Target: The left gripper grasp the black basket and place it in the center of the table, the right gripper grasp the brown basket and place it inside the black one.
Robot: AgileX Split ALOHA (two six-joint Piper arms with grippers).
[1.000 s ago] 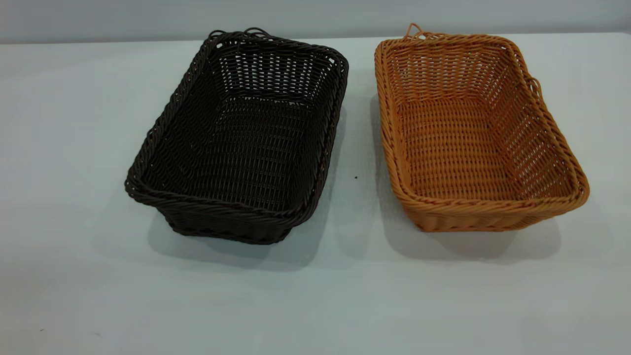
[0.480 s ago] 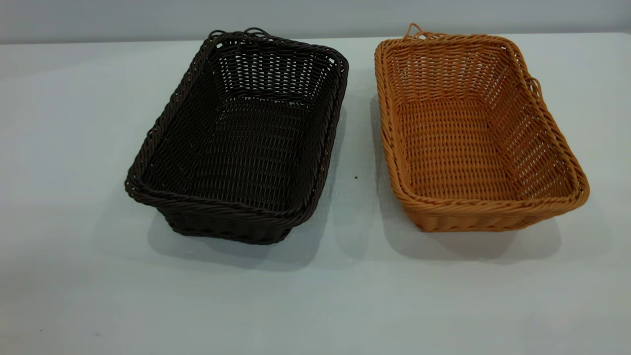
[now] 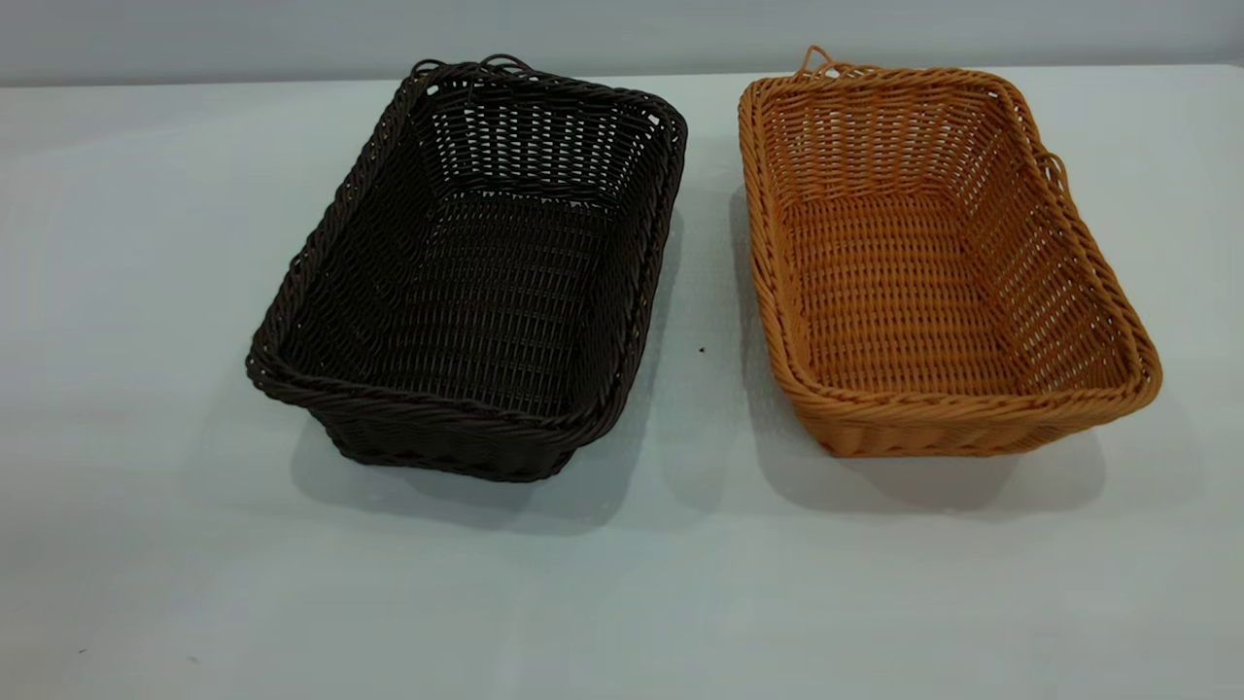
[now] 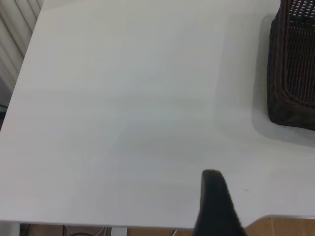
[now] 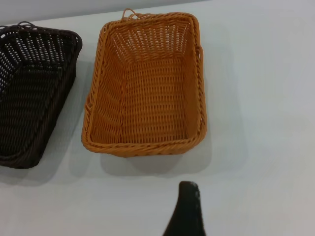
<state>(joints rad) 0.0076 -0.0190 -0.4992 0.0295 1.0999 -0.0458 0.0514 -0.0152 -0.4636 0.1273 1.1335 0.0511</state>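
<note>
Though side by side, baskets (image 3: 466, 272) apart.

The black basket (image 3: 466, 282) and the brown basket (image 3: 933, 262) are showing woven, ribbed wicker-like strands with a slight sheen; the table (image 3: 146, 292) is looking smooth and matt.

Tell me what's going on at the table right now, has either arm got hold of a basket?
Neither has. The black basket and the brown basket sit apart, side by side on the table, both empty and upright. In the wrist views only one dark finger of the left gripper and of the right gripper shows, each over bare table short of its basket. Nothing is grasped or stacked.
</note>
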